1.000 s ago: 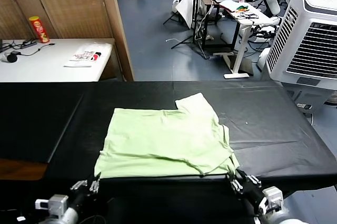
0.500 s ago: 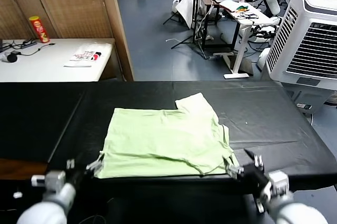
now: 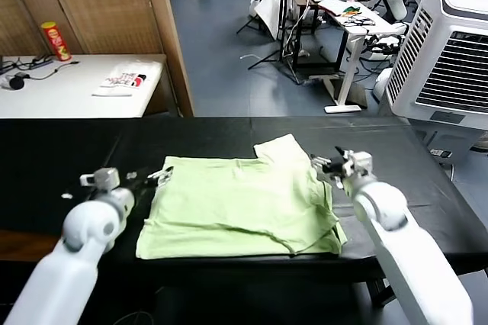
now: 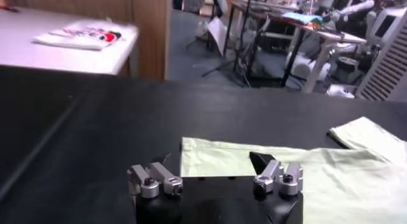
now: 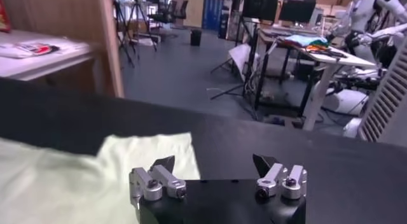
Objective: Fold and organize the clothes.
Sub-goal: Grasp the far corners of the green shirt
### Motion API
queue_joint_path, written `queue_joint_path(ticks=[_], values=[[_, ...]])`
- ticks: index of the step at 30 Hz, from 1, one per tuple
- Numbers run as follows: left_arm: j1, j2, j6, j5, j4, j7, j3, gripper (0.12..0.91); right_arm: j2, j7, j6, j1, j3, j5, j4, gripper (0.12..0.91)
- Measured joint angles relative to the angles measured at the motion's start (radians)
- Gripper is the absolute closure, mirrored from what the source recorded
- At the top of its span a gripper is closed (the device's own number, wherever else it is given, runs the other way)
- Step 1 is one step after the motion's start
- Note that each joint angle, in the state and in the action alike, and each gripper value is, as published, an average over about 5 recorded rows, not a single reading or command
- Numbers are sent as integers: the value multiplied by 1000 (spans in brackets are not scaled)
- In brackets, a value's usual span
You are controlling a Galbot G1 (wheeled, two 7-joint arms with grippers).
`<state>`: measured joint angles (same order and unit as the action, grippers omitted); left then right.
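Head view: pale green T-shirt (image 3: 240, 207) flat at centre of black table (image 3: 396, 180); left gripper (image 3: 158, 176) at its 10 o'clock corner, right gripper (image 3: 326, 163) at 2 o'clock by the sleeve, both wide, holding nothing. Left wrist view: jaws straddle the hem edge (image 4: 210, 156), so a shallow pinch prob. takes one layer only. Right wrist view: sleeve (image 5: 149, 152) under one finger only; an uneven grab could skew the fold.

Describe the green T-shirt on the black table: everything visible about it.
The T-shirt is pale light green, of soft cotton-like cloth, lying flat on the black table, partly folded with doubled layers along its right and near edges. One short sleeve sticks out at the far right corner. No print shows. The open left gripper is at its far left corner, the open right gripper beside the sleeve; neither holds it.
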<state>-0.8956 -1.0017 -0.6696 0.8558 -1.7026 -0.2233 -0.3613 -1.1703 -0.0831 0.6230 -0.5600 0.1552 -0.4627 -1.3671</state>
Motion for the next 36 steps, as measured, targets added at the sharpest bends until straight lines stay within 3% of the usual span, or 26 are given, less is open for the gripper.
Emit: queue_joint_path(ticks=[7,15,18,21,24,29,32,36], values=[[140,-26,4,-2,178,17,77,232,-77,32,5,96,-29,6,168,227],[200,-55,7,-27,289,31,97,232,-125,62,6,141,-42,10,278,231],[205,-56,7,-27,307,41,98,232,-136,63,6,146,-43,12,301,285],[209,-57,10,-28,319,49,99,250,-142,64,7,147,-42,12,310,387],[210,-58,14,-31,329,62,100,355,-146,65,9,147,-41,12,314,500],[211,-66,20,-41,341,72,100,633,-151,67,10,143,-38,12,314,716],[211,-71,23,-49,346,75,101,779,-152,67,10,138,-36,12,310,800],[211,-75,29,-57,348,77,104,883,-151,69,6,129,-26,10,299,869]])
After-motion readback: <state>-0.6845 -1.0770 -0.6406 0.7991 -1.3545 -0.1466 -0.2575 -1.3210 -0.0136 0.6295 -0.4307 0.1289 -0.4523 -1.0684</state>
